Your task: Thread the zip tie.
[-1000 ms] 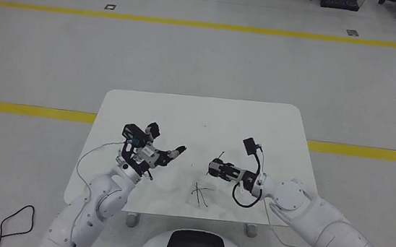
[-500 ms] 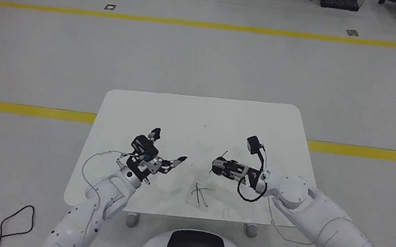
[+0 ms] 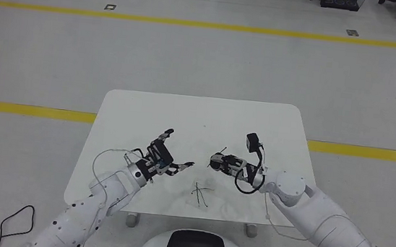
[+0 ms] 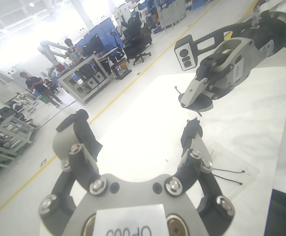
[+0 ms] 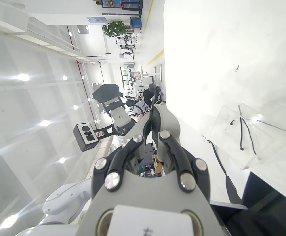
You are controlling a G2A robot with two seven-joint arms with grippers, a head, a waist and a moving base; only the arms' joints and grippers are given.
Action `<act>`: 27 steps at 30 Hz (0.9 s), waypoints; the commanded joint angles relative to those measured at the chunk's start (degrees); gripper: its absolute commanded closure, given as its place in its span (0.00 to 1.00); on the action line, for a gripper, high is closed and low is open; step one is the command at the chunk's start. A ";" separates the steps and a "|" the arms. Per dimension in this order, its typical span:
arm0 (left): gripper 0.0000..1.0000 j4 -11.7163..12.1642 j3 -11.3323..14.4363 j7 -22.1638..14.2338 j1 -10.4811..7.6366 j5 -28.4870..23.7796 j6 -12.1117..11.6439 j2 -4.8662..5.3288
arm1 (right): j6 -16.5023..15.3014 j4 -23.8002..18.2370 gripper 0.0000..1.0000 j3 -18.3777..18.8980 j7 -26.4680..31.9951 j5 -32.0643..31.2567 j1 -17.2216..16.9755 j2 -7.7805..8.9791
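The right gripper (image 3: 216, 160) is clamped on one zip tie (image 5: 153, 98) above the table (image 3: 256, 122). Facing it, the left gripper (image 3: 177, 166) gapes wide. Spare zip ties (image 5: 241, 131) lie in a clear tray (image 5: 223, 129) just beside them.

So the zip tie (image 4: 177, 89) is a skinny black one, pinched in the right gripper (image 3: 215, 161) and held up off the surface (image 3: 256, 122). The fingers (image 4: 194, 91) are closed on it, so only short thin bits poke out past them. A few more loose black ties (image 5: 241, 134) lie crossed over each other on a clear sheet (image 5: 223, 121) near the surface's front edge, well apart from the held one.
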 commanded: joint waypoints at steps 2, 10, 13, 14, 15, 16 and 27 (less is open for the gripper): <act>0.00 -0.08 0.11 -0.35 -0.27 0.00 0.18 0.06 | -0.01 -0.01 1.00 -0.01 -0.01 -0.02 0.00 0.01; 0.00 -0.38 17.89 -6.42 -13.85 0.00 13.74 8.44 | 5.37 -1.16 1.00 1.97 -2.03 4.33 -0.10 -1.08; 0.00 0.57 24.09 -4.32 -17.56 0.00 19.61 10.34 | 6.40 -1.14 1.00 2.44 -2.32 5.85 0.13 -1.52; 0.00 0.57 24.09 -4.32 -17.56 0.00 19.61 10.34 | 6.40 -1.14 1.00 2.44 -2.32 5.85 0.13 -1.52; 0.00 0.57 24.09 -4.32 -17.56 0.00 19.61 10.34 | 6.40 -1.14 1.00 2.44 -2.32 5.85 0.13 -1.52; 0.00 0.57 24.09 -4.32 -17.56 0.00 19.61 10.34 | 6.40 -1.14 1.00 2.44 -2.32 5.85 0.13 -1.52; 0.00 1.11 34.49 -8.11 -26.66 0.00 22.66 12.17 | 9.75 -2.03 1.00 3.48 -4.42 9.39 0.03 -2.82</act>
